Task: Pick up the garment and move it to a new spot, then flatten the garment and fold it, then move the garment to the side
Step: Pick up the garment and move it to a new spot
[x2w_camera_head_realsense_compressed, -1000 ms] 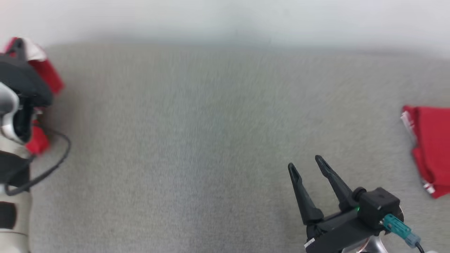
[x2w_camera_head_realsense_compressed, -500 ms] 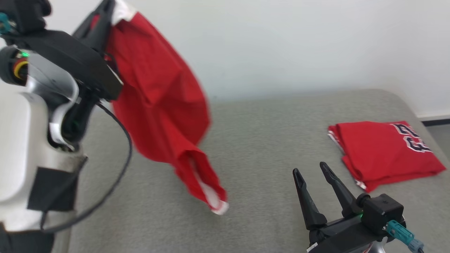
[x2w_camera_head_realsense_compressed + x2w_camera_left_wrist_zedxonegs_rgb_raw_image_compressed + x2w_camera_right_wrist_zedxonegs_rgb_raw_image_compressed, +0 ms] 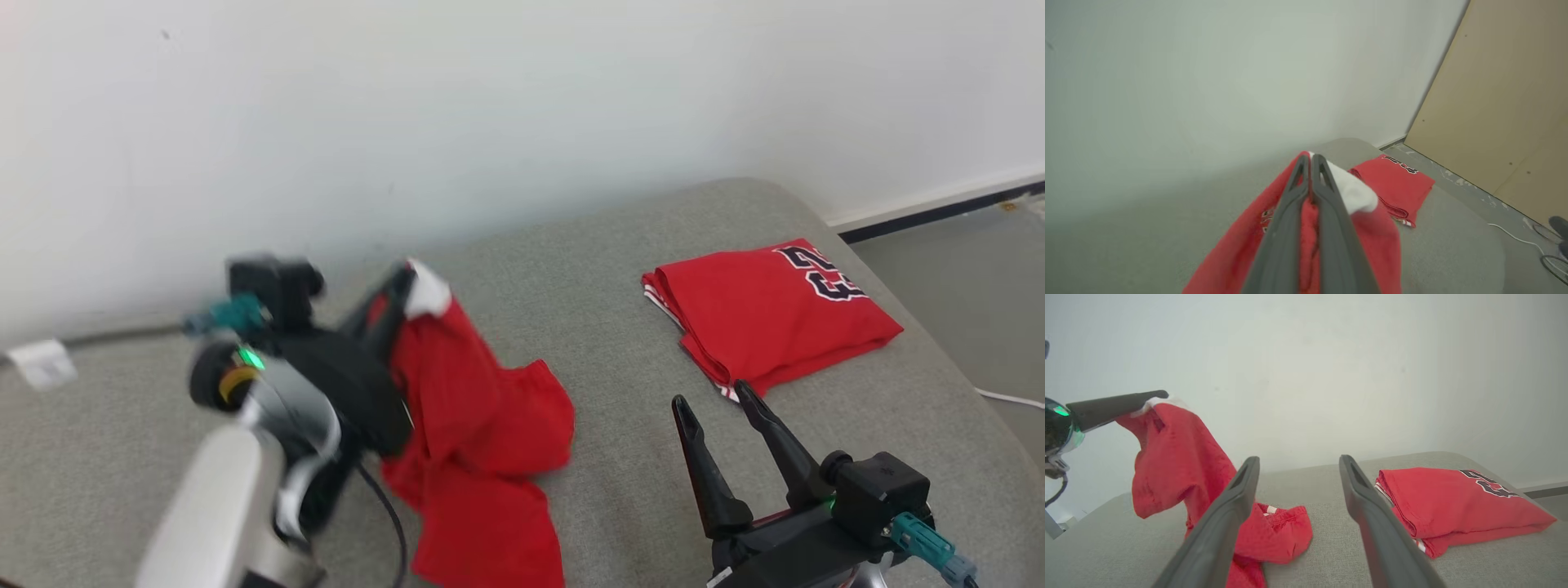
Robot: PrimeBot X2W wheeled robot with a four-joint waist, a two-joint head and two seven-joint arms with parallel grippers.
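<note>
Garment (image 3: 482,425) sagged lower, bottom pooled on worktop (image 3: 620,457) — left gripper (image 3: 1310,157) held top corner, jaws clamped. Right gripper (image 3: 710,394) empty, jaws wide apart, near folded jersey (image 3: 767,314).

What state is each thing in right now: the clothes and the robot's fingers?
Loose red garment with white trim: held up by one edge, rest crumpled.
Red jersey with dark numerals: folded, lying flat.
Left dark fingers: shut on the garment.
Right dark fingers: open, empty.
</note>
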